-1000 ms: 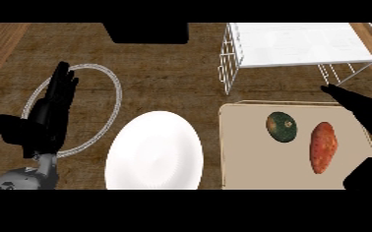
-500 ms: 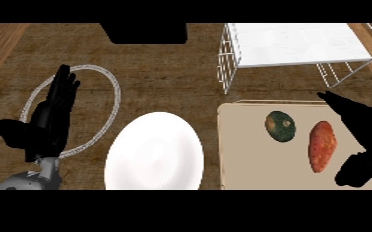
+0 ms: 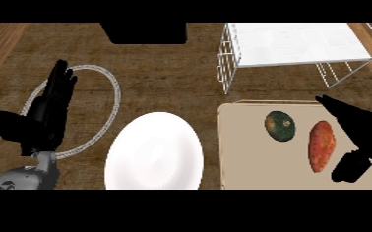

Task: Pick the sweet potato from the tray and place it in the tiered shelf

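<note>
Closest to the robot: a white plate (image 3: 154, 152) on the wood counter (image 3: 167, 78), & next to it on the R side a tan tray (image 3: 247, 162).

The sweet potato (image 3: 321, 146) lies flat on the tray, near its R side, long way pointing near to far. It's orange, fat in the middle, thin at both ends.

The right hand (image 3: 359, 137) is just beside it, on the R. Fingers are straight & spread away from the thumb, so the hand is apart & holds nothing. Can't tell if the thumb touches the potato.

The left hand (image 3: 45, 113) rests at the L edge, fingers up & straight, holding nothing.

I think the potato is hard, a bit heavy & won't squash. The skin looks rough, so prob. not slippery. It may roll tho. Best spot to grab: the fat middle, fingers on one long side, thumb on the other.

A bit farther on the tray: a round green veg (image 3: 280, 126), near the potato but not touching. Don't bump it.

L of the plate is a wire ring (image 3: 117, 98).

Farthest: the white wire shelf (image 3: 291, 46), past the tray, & a dark box (image 3: 143, 32).
</note>
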`<action>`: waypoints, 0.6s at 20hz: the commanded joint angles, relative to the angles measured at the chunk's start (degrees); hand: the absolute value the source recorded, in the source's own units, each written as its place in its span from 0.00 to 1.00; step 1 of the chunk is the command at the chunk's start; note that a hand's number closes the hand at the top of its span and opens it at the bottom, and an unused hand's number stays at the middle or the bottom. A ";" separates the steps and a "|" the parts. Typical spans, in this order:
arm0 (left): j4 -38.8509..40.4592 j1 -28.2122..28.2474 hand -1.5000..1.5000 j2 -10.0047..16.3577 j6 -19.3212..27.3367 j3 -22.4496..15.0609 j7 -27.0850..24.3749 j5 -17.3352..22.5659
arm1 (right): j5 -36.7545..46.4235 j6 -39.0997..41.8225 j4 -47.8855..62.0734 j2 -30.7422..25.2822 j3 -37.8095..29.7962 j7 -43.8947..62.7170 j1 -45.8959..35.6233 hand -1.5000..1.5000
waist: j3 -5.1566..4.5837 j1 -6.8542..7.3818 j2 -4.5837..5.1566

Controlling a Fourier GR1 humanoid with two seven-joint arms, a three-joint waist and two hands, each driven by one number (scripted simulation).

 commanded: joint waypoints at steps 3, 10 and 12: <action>2.32 1.26 0.50 -2.27 -2.63 1.96 -3.33 -1.41 | 4.38 0.22 3.38 2.54 -3.77 -6.39 0.82 0.00 | 0.00 -0.05 0.00; 4.52 1.90 0.50 -0.60 -7.86 7.13 -5.37 1.19 | 8.86 -2.60 8.28 5.01 -4.73 -13.75 1.48 0.00 | -0.01 0.08 0.04; 0.67 4.42 0.50 -3.57 -5.74 4.24 -4.42 -2.45 | 9.90 -0.77 4.64 6.88 -5.79 -11.92 1.96 0.00 | -0.01 0.03 -0.03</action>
